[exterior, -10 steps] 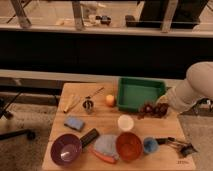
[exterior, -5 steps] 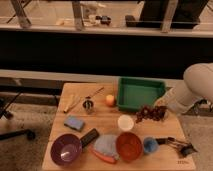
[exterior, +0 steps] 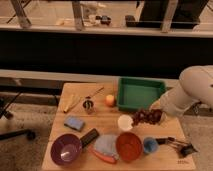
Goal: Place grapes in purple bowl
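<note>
The gripper [exterior: 156, 114] sits at the right-centre of the frame, right against the grapes [exterior: 146, 118], which are just right of the white cup [exterior: 125, 122] and below the green tray [exterior: 141, 94]. It has a hold on the bunch. The purple bowl [exterior: 65, 149] is at the lower left, well apart. With 2 bowls on the table, aim past the orange-red bowl [exterior: 129, 146]. Carry the bunch high over the cup, centre it above the purple bowl, and lower it before letting go.
</note>
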{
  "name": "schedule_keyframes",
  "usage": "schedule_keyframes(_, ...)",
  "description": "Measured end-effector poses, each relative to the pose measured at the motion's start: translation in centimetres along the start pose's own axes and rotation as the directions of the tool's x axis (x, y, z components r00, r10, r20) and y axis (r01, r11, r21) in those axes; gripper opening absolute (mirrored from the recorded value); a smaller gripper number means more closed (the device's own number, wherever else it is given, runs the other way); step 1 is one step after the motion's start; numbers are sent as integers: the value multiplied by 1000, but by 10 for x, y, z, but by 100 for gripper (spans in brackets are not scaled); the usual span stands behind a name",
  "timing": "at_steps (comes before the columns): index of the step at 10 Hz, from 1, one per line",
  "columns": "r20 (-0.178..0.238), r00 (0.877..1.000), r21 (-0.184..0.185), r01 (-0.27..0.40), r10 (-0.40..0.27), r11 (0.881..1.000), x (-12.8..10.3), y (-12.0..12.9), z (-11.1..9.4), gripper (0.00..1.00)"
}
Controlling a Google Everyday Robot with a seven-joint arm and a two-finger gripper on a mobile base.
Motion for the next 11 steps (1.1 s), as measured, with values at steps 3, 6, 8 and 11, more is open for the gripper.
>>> schedule_keyframes(3,16,999,-13,40,-40,999,-23,-1,8,0)
schedule_keyframes(6,32,997,-30,72,-71,997,-48,-2,18,0)
schedule_keyframes(8,47,994,-45,100,-98,994,-65,-2,26,0)
schedule_keyframes(11,65,990,-65,132,-128,989,-84,3,37,0)
